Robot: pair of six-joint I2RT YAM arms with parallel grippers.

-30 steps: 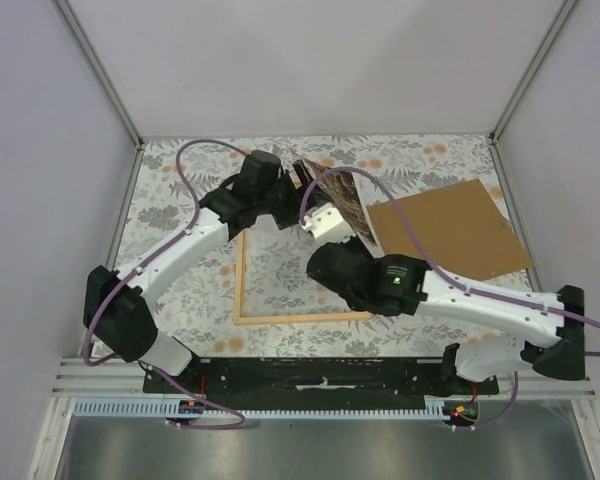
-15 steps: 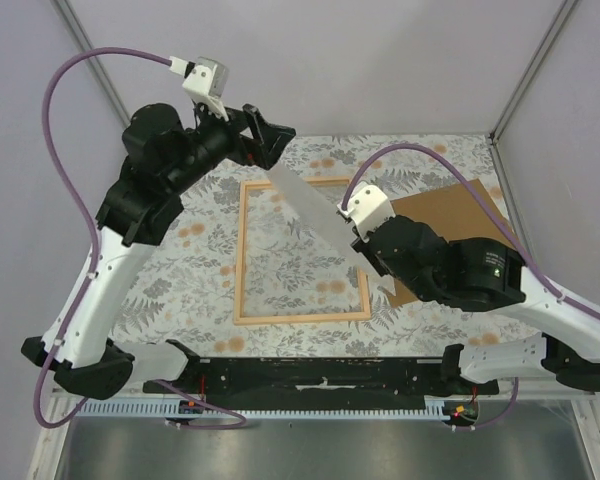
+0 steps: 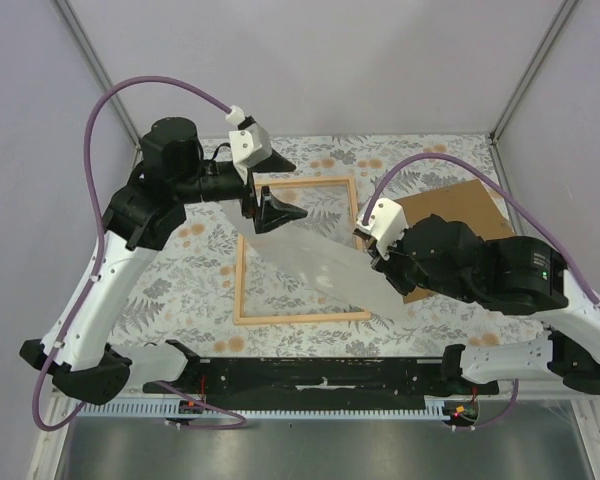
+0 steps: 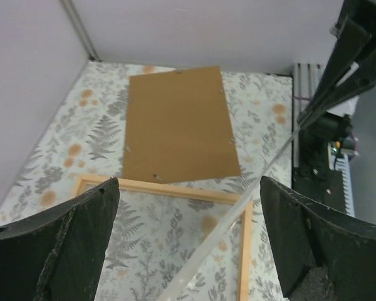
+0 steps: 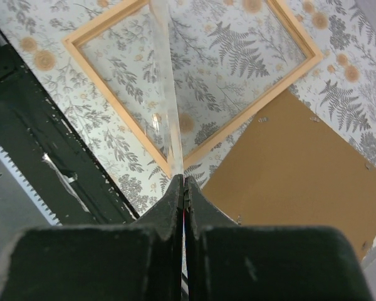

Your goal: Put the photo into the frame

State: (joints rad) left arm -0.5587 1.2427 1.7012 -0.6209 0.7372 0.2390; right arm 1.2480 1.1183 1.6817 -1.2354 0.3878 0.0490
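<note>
The photo (image 3: 310, 255) hangs tilted over the frame, its pale side facing up in the top view. It shows edge-on in the right wrist view (image 5: 169, 94) and as a thin slanting edge in the left wrist view (image 4: 225, 229). My right gripper (image 3: 375, 265) (image 5: 183, 182) is shut on the photo's far right corner. My left gripper (image 3: 285, 190) (image 4: 187, 200) is open at the photo's far left end, and the edge runs between its fingers without touching them. The light wooden frame (image 3: 240, 290) (image 4: 175, 187) (image 5: 113, 103) lies flat on the table below.
A brown backing board (image 3: 460, 215) (image 4: 175, 125) (image 5: 288, 163) lies flat just right of the frame, near its far right corner. The table has a floral cloth (image 3: 180, 290). Pale walls stand on three sides, and a black rail (image 3: 310, 375) runs along the near edge.
Both arms have lifted off the table. The photo has turned from nearly edge-on to showing its broad pale face. The left gripper has opened fully and swung up over the frame's far left.
</note>
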